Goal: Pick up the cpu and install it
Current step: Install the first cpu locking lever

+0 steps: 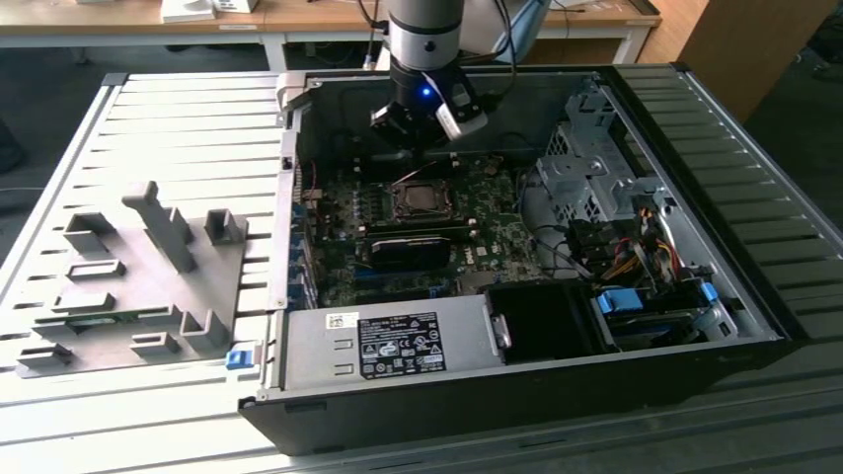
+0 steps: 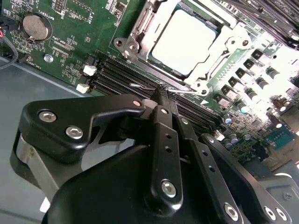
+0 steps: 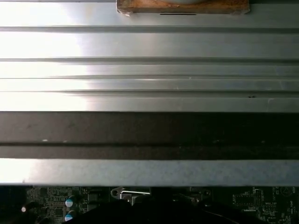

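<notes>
The cpu point(image 2: 184, 42), a small square chip with a bright silvery top, lies flat inside the metal-framed socket point(image 2: 140, 28) on the green motherboard point(image 2: 79, 42). In the exterior view the cpu point(image 1: 424, 198) sits mid-board, with my gripper point(image 1: 417, 148) hanging just behind and above it inside the open computer case point(image 1: 527, 395). In the second wrist view my gripper point(image 2: 161, 92) is shut with nothing between its black fingers point(image 2: 164, 140). Its tips are beside the socket's thin wire lever point(image 2: 142, 87), just off the socket's corner; contact cannot be told.
Dark memory slots point(image 2: 117, 74) run under the fingertips. The case holds a grey power-supply box point(image 1: 382, 346), a black module point(image 1: 409, 250), a drive cage point(image 1: 593, 158) and cable bundles point(image 1: 619, 247). A grey parts fixture point(image 1: 132, 286) lies on the slatted table point(image 1: 185, 128).
</notes>
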